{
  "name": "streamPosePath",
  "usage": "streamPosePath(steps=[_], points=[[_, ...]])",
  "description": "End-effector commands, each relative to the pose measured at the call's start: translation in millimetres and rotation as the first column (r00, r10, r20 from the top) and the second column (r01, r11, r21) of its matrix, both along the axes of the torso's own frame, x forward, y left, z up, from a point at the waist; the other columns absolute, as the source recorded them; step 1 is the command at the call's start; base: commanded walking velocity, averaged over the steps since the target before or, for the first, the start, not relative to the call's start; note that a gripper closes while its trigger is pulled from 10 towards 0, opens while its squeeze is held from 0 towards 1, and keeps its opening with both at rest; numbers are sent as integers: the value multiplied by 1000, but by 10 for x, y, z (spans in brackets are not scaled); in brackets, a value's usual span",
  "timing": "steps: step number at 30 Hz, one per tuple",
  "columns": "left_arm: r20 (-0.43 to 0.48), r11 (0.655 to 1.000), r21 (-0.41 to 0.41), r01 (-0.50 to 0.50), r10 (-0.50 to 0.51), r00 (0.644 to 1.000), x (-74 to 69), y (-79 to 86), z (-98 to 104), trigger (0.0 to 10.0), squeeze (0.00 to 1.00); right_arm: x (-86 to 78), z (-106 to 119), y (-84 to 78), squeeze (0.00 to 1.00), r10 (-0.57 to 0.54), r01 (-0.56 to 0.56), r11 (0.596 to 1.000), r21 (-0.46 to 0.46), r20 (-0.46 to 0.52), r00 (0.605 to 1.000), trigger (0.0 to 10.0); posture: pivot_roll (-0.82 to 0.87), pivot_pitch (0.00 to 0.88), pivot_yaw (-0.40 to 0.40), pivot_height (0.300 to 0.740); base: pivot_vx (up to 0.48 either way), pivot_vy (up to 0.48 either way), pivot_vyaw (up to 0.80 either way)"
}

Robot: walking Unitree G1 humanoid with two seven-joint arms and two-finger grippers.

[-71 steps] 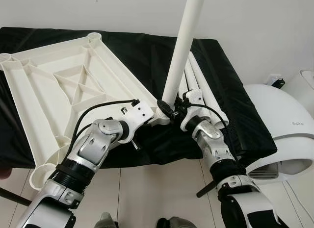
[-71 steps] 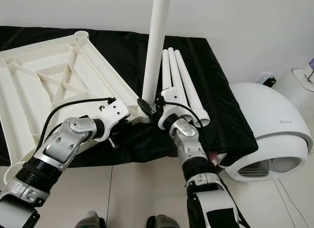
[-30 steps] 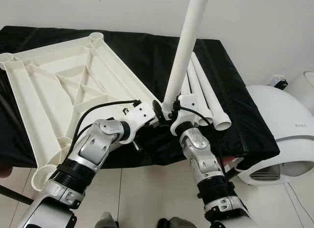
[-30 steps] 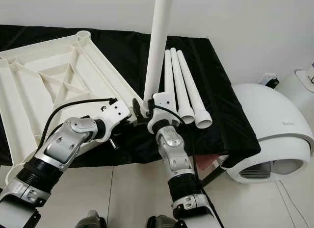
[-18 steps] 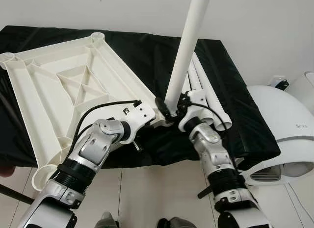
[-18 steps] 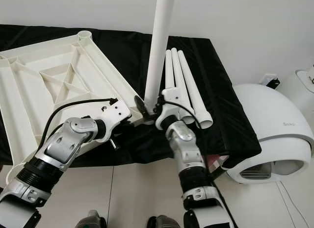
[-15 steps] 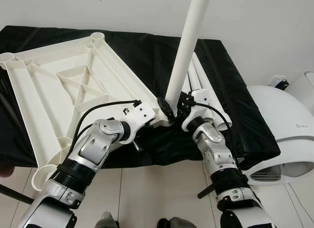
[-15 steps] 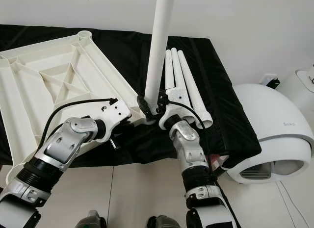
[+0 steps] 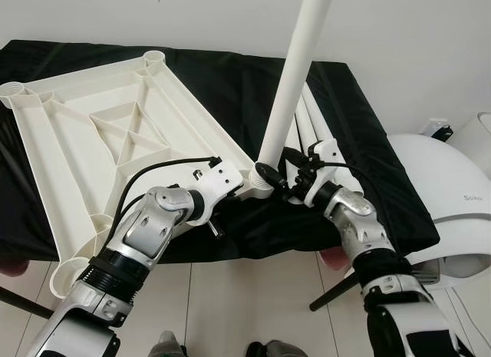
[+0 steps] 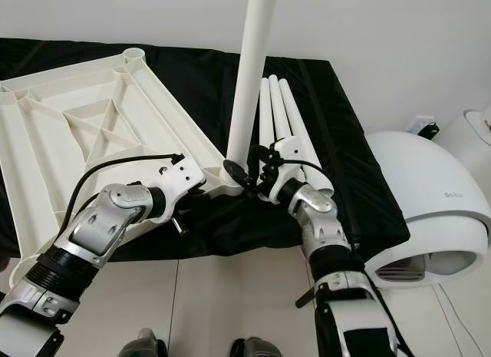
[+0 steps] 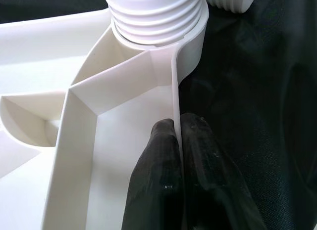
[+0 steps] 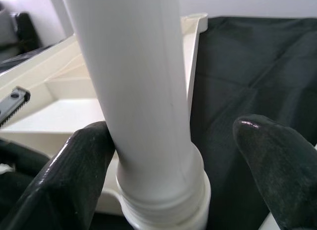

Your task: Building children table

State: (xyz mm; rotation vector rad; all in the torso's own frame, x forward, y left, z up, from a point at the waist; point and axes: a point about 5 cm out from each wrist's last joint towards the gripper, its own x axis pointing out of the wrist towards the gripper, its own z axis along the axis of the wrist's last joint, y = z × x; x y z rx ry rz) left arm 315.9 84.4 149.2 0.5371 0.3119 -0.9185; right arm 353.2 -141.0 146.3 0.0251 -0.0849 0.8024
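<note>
Status, left to right:

Upturned white tabletop [image 9: 107, 134] lies ribs-up on the black-covered desk [image 9: 360, 127]. Left end effector [image 11: 176, 156] is pinched tight on the tabletop's edge rib next to the near corner socket [image 11: 163, 37], steadying it.

One leg [image 9: 295, 73] stands upright in that socket. Threads visible at the base in both wrist views, so I'd judge it not fully screwed home. Right end effector [image 12: 173, 141] is at the leg's base with its fingers spread: one fingertip [image 12: 89, 151] touches the tube, the other stands clear. So it's open around the leg, not clamped.

Three spare legs [image 10: 284, 127] lie side by side on the desk just right of the standing one. The two far corner sockets show empty; the near-left one can't be read.

Progress: first leg in, roughly a quarter done. Left: finish tightening, three more legs, flip.

Versus 0.5 s ago: right wrist has swung out to the right and the fingers have let go of the leg, looks like a regrip between turns. Left arm, tabletop and leg unchanged.
</note>
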Motion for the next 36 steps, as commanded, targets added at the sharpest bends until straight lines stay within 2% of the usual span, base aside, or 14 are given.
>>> streamPosePath(steps=[1,12,21,36], points=[[38,1000,-4,21,-21,999,5,-50,98,10000,0,14,-17,-48,0,21,-21,1000,-18,-3,1000,10000,13,37,-48,740,0,0,0],[35,1000,-2,28,-28,999,-13,-55,84,10000,0,79,45,-22,0,134,-134,989,-69,-8,991,10000,21,31,-45,740,0,0,0],[30,999,0,36,-36,999,-33,-63,87,10000,0,133,145,26,0,265,-262,955,-142,3,964,10000,29,41,-37,740,0,0,0],[14,1000,5,24,-24,1000,-78,-15,64,10000,0,190,244,-40,0,283,-280,944,-177,-10,959,10000,50,71,-37,740,0,0,0]])
